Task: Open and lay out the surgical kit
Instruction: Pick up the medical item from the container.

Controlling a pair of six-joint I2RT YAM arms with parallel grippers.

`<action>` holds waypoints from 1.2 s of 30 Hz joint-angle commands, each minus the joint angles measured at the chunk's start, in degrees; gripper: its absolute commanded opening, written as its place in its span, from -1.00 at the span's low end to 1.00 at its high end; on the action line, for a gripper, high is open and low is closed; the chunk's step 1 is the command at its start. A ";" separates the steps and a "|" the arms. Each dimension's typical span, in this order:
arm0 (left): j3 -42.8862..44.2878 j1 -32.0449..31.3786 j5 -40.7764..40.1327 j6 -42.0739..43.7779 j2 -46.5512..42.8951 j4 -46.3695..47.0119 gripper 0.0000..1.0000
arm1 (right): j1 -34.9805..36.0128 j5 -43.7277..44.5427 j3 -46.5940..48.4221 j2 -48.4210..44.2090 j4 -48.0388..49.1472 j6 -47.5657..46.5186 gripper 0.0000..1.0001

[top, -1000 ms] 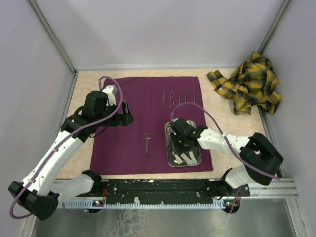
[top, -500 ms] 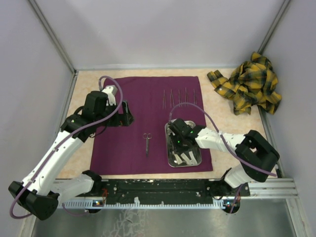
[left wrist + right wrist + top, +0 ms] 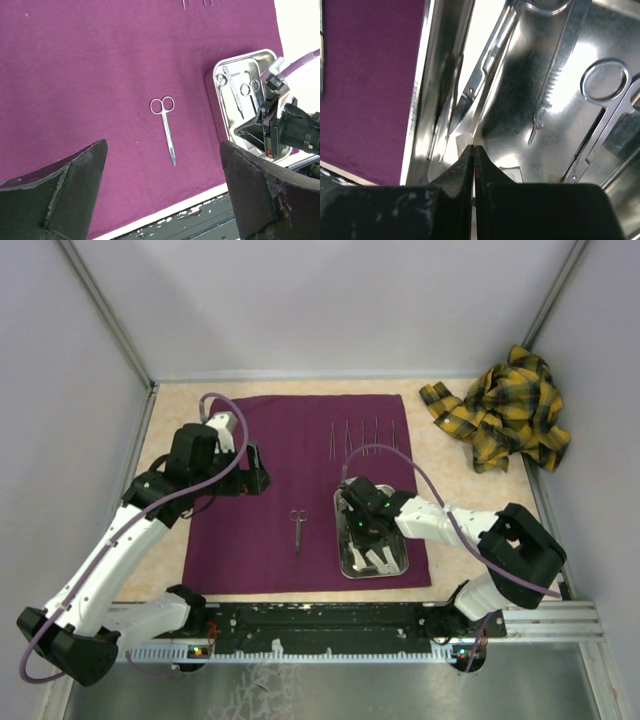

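Kit's purple cloth (image 3: pixel 290 440) lies flat on table (image 3: pixel 460 470); steel tray (image 3: pixel 343 550) sits on its near-right part, scissors (image 3: pixel 297 528) just left of tray, thin instruments (image 3: pixel 365 435) in a row at far edge. R gripper (image 3: pixel 474 150) is in tray among tools (image 3: pixel 555 95), jaws clenched together; cannot tell if anything is pinched. L gripper (image 3: pixel 162 165) hangs over cloth's left side, jaws spread wide, released.

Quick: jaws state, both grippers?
Left gripper: open, empty.
Right gripper: shut inside the steel tray; nothing visibly held.
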 commanded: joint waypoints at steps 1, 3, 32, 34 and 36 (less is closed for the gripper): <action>2.81 0.21 -0.20 0.16 -0.79 -0.78 0.99 | 0.57 2.38 5.57 -3.48 -1.51 0.43 -1.00; 3.38 0.27 -0.28 0.32 -0.77 -1.09 0.99 | 0.55 2.65 7.32 -4.31 -3.04 0.34 -1.00; 5.05 0.36 -2.93 0.09 -5.63 -5.71 0.99 | -6.10 -5.58 42.52 23.42 -0.96 6.81 -1.00; 5.03 0.34 -2.81 0.12 -5.81 -5.82 0.99 | -6.12 -5.50 43.49 25.72 0.31 7.99 -1.00; 4.94 0.44 -2.58 0.25 -5.92 -6.03 0.99 | -6.13 -4.56 44.84 27.79 1.01 9.17 -1.00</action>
